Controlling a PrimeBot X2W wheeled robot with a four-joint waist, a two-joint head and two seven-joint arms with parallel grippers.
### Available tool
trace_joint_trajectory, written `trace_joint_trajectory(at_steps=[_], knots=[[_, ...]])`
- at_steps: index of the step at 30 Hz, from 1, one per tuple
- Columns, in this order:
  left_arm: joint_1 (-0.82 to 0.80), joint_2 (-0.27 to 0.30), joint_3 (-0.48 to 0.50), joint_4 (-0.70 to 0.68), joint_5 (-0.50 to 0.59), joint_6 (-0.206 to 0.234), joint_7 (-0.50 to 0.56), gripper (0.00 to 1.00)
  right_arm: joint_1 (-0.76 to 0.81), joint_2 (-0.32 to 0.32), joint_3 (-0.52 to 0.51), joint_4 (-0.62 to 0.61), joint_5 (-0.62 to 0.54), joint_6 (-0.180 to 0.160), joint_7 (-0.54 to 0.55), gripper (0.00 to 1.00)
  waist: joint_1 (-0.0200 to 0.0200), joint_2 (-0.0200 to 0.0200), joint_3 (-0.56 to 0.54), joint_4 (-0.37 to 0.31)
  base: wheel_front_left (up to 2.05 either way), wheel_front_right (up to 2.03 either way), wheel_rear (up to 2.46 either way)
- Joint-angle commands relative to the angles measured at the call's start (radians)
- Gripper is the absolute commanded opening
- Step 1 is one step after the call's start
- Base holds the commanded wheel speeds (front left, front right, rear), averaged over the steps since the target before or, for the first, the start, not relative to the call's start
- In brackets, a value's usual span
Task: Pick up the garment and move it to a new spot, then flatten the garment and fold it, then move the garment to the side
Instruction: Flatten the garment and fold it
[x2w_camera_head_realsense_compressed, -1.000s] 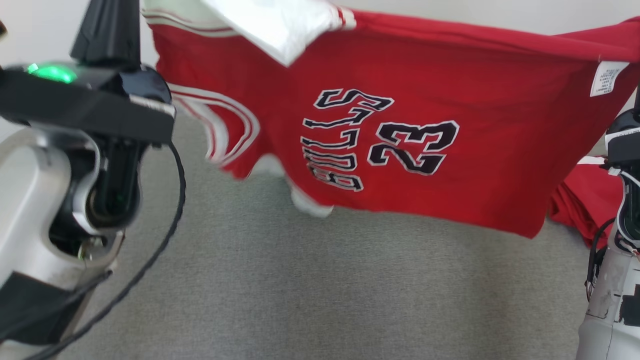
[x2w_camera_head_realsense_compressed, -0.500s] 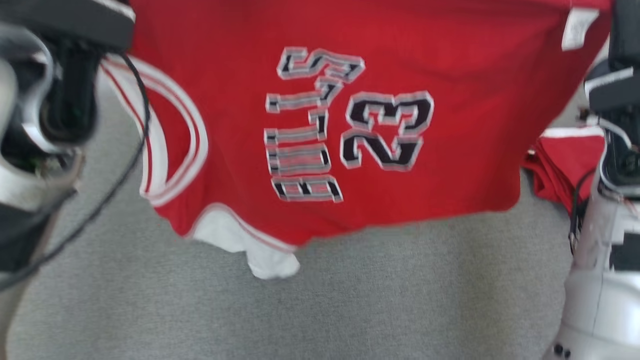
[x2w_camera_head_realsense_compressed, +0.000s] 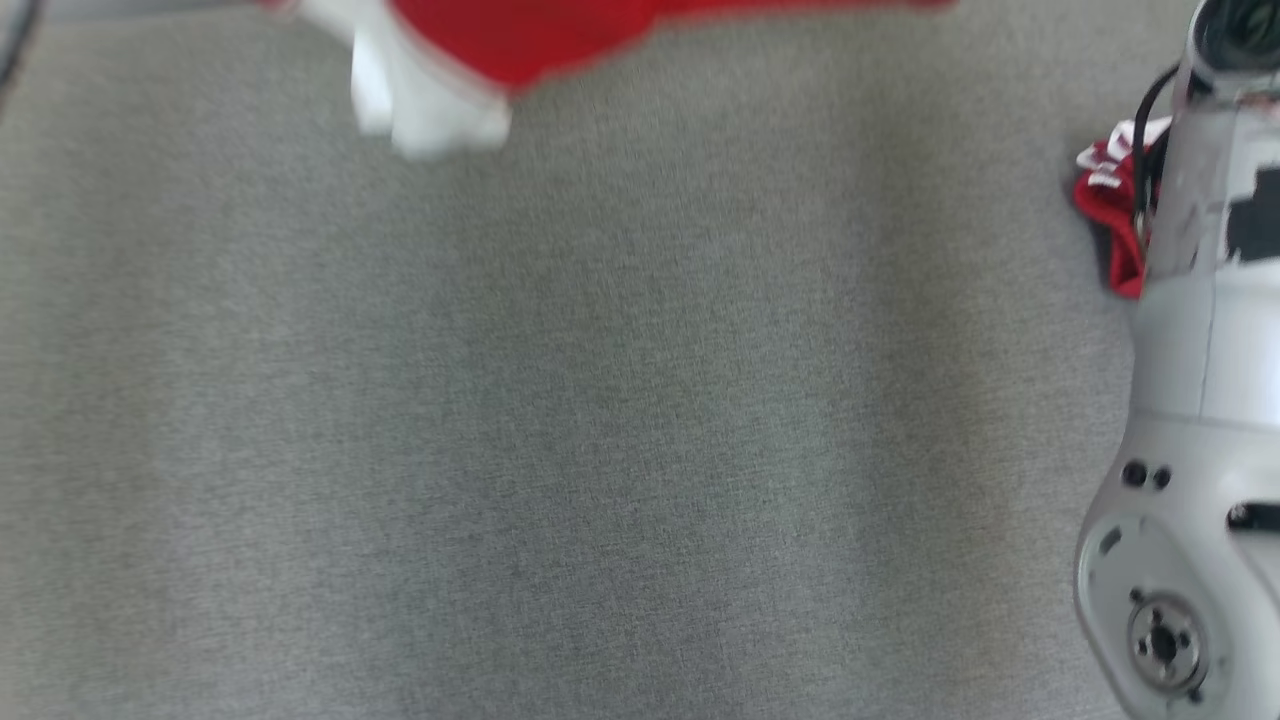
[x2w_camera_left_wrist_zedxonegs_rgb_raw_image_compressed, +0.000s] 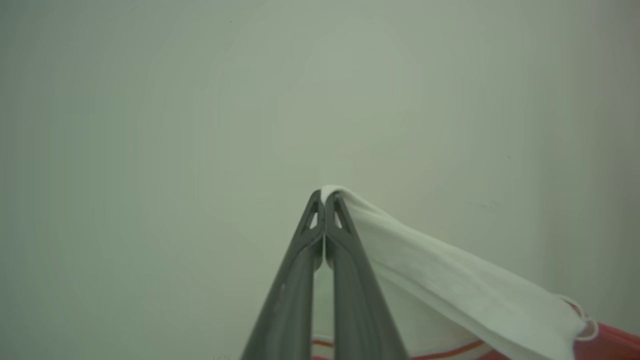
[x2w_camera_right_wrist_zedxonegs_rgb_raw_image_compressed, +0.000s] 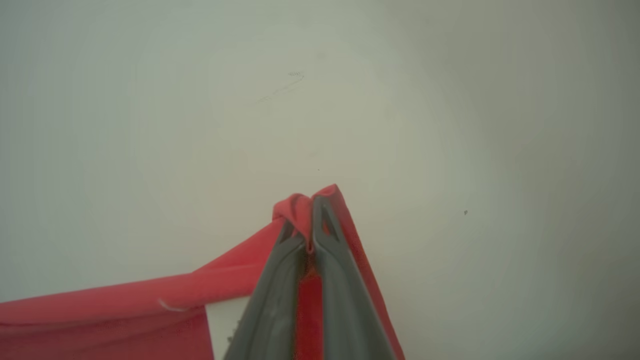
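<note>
Right forearm (x2w_camera_head_realsense_compressed: 1190, 400) over the grey surface's (x2w_camera_head_realsense_compressed: 600, 450) right edge, hiding part of a red heap (x2w_camera_head_realsense_compressed: 1105, 210) behind it. Garment (x2w_camera_head_realsense_compressed: 520, 40) hangs over the far edge, blurred. Left gripper (x2w_camera_left_wrist_zedxonegs_rgb_raw_image_compressed: 324, 196) clenched on its white trim; right gripper (x2w_camera_right_wrist_zedxonegs_rgb_raw_image_compressed: 311, 202) clenched on its red hem; pale wall (x2w_camera_left_wrist_zedxonegs_rgb_raw_image_compressed: 200, 100) beyond

Setting: a bare robot test area, closer to a laboratory than to a home. A plain grey, felt-like surface (x2w_camera_head_realsense_compressed: 600, 450) spreads across the head view; whether it is a table or a floor cannot be told. Both wrist views face a blank pale wall (x2w_camera_left_wrist_zedxonegs_rgb_raw_image_compressed: 150, 100). Near the surface's right edge, a heap of red cloth (x2w_camera_head_realsense_compressed: 1100, 200) lies partly hidden by a pale robot arm (x2w_camera_head_realsense_compressed: 1190, 380). A red-and-white garment (x2w_camera_head_realsense_compressed: 520, 40) hangs over the far side.
</note>
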Motion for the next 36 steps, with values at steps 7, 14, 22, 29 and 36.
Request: trace_joint_trajectory(at_steps=[7,14,22,29,36], knots=[[-0.063,-0.034,0.111,-0.046,0.190,-0.034,-0.036,0.00,-0.115,-0.006,-0.020,0.123,-0.070,-0.002,-0.163,0.00,-0.0004,-0.0002,0.150,-0.004,0.00,0.00,0.00],[0.102,-0.091,0.187,-0.069,0.285,-0.096,-0.034,0.00,-0.059,-0.028,0.065,0.207,-0.076,-0.002,-0.186,0.00,-0.0004,-0.0002,0.188,0.014,0.00,0.00,0.00],[0.380,-0.171,0.277,-0.144,0.299,-0.155,-0.034,0.00,0.111,-0.139,0.172,0.192,-0.035,-0.002,-0.052,0.00,-0.0004,-0.0002,0.131,0.059,0.00,0.00,0.00],[0.737,-0.228,0.284,-0.271,0.196,-0.143,-0.024,0.00,0.400,-0.151,0.102,-0.007,0.034,-0.002,0.137,0.00,-0.0004,-0.0002,0.009,0.095,0.00,0.00,0.00],[1.162,-0.272,0.282,-0.425,0.024,-0.105,0.065,0.00,0.753,-0.046,-0.042,-0.287,0.034,-0.002,0.342,0.00,-0.0004,-0.0002,-0.106,0.124,0.00,0.00,0.00]])
